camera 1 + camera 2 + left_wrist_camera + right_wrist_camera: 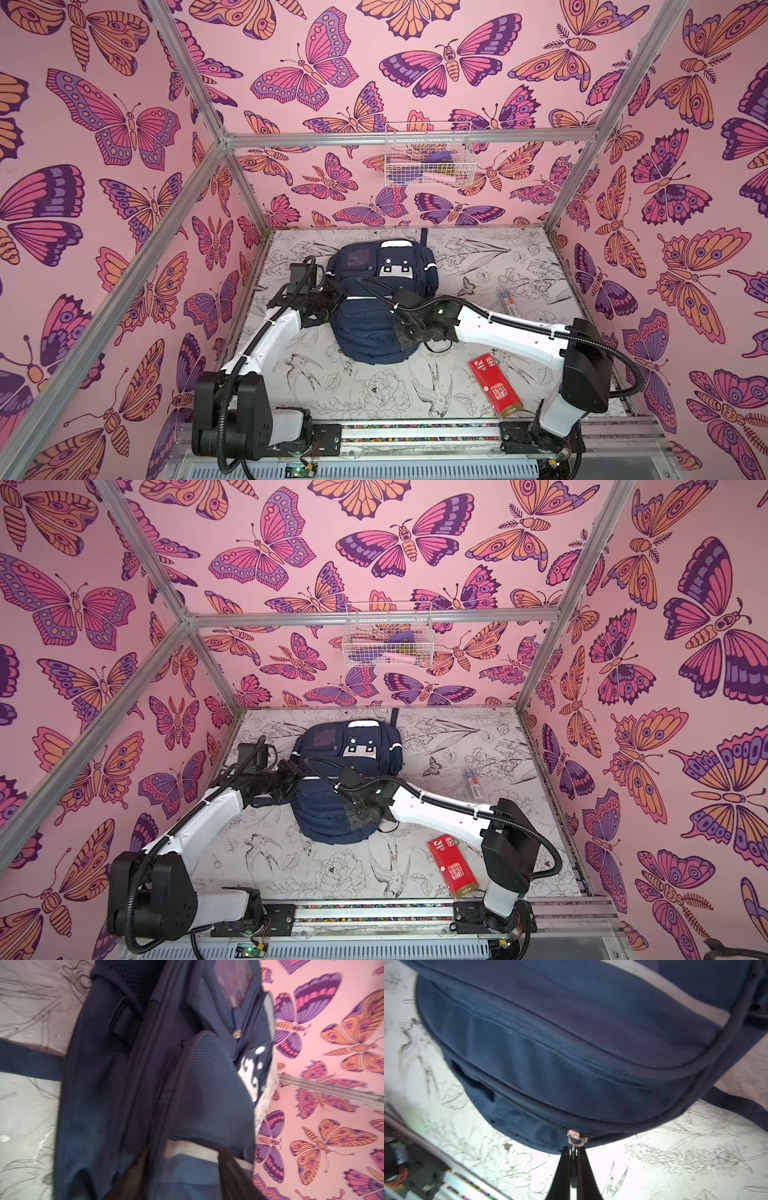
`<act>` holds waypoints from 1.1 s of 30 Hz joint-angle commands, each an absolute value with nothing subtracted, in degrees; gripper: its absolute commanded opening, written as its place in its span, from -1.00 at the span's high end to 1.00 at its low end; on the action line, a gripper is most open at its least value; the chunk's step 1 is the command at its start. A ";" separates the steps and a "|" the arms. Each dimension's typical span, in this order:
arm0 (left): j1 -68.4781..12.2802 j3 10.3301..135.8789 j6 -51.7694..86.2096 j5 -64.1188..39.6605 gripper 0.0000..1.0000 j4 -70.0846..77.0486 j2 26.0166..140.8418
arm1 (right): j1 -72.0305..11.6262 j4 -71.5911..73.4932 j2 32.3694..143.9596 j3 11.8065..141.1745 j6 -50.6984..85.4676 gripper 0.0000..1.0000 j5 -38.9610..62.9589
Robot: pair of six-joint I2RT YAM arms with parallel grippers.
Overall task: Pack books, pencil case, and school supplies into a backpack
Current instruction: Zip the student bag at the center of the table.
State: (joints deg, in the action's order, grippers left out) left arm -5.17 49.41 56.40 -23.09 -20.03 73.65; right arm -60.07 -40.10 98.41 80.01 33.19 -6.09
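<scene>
In both top views the backpack (374, 332) (332, 812) lies flat on the tabletop (374, 395), between my arms where both can reach it. A red packet (494, 386) lies outside it.

Left wrist: my left tool (184, 1167) straddles the bag's side, jaws apart.

Right wrist: my right tool (573, 1151) pinches the zipper pull (576, 1138), I judge to work the zip. The bag's contents are hidden.

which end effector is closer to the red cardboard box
Right. The right end effector is at the navy fabric backpack's edge facing the red cardboard box; the left end effector is across the backpack.
</scene>
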 commanded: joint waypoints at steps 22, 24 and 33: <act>-30.40 39.55 79.63 -16.56 -0.40 -18.09 61.92 | -60.78 -32.82 96.79 78.66 40.08 1.00 0.69; -30.16 40.14 79.06 -15.06 -0.33 -16.38 63.81 | -60.93 -32.78 96.70 78.66 40.08 1.00 0.73; -28.42 42.25 75.70 -12.94 0.45 -17.28 67.32 | -61.11 -37.56 93.62 77.19 37.54 1.00 -4.04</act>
